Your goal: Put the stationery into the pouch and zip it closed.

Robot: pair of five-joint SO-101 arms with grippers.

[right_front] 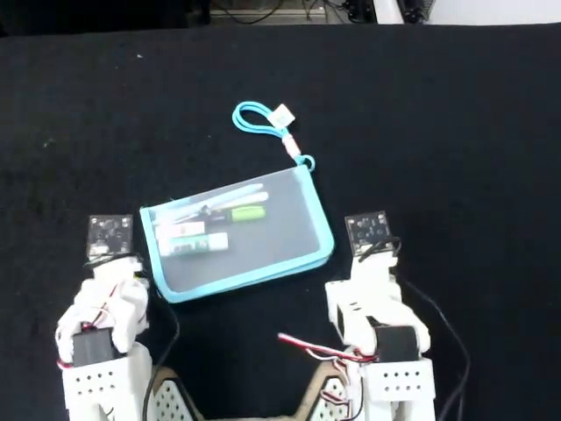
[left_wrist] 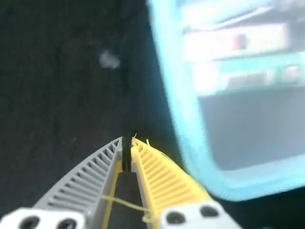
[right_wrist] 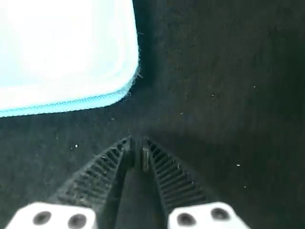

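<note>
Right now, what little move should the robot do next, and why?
Probably open the right hand and reach toward the zip pull. The stationery lies inside the pouch, this hand and the left hand sit shut beside it, and I cannot tell if the zip is fully closed.

Stationery (right_front: 203,231) in the pouch (right_front: 272,250): marks too blurry to read.
Tag (right_front: 282,116) on the strap (right_front: 263,130): too small to read.

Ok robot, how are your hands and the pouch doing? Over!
Left hand shut, empty, beside pouch. Right hand shut, empty, by its other corner. Stationery inside pouch; zip unclear. Blue strap lies loose past it.
</note>
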